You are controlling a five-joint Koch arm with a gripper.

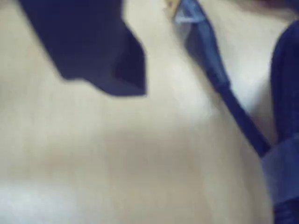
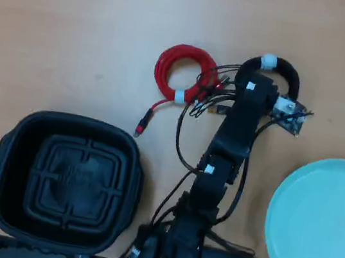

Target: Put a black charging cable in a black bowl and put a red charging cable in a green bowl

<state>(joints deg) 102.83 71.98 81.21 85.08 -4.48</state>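
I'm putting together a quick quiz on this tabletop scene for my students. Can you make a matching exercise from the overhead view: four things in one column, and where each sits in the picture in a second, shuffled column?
Things:
1. black bowl
2. green bowl
3. red charging cable
4. black charging cable

Places in the overhead view:
A. right edge, partly cut off by the frame
B. upper middle, ring with a loose tail running down-left
C. lower left, empty
D. at the arm's far end, partly hidden under it

Pairs: 1-C, 2-A, 3-B, 4-D
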